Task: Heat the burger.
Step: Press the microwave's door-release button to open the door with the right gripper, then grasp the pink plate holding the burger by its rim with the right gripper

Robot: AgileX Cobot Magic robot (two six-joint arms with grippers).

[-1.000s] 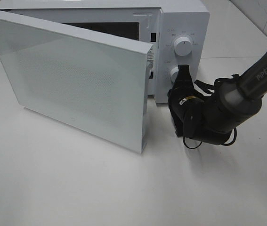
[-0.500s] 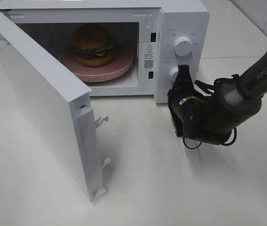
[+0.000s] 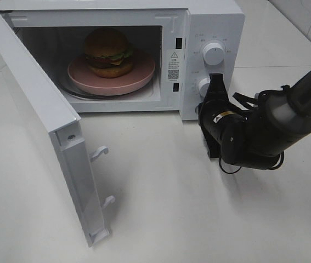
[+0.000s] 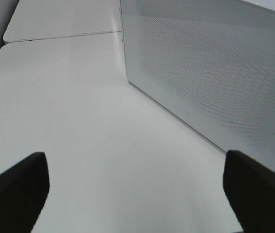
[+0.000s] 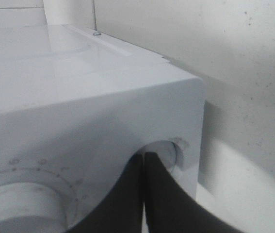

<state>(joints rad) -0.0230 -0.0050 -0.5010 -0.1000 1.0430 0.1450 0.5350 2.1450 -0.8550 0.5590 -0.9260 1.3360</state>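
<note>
White tabletop [image 3: 199, 219] bears the microwave [image 3: 215, 22], door [image 3: 40, 120] open with the burger [image 3: 107, 52] on its pink plate [image 3: 141, 75] inside; we hold our right gripper [image 3: 216, 83] pinched together at the lower knob [image 3: 203, 86], likely to press it, left gripper [image 4: 133, 167] spread empty.

Burger [image 3: 108, 52] with glossy brown domed bun, green lettuce at edge, upright on pink plate [image 3: 141, 78], inside open microwave [image 3: 210, 24]

Even overhead light leaves the white surface [image 3: 171, 219] nearly shadowless, just a faint grey patch beside the open microwave door [image 3: 45, 126]. The oven cavity [image 3: 144, 41] sits dimmer, yet the burger [image 3: 107, 52] reads clearly. Wrist views are soft, the dark fingers [image 4: 16, 194] blurred.
</note>
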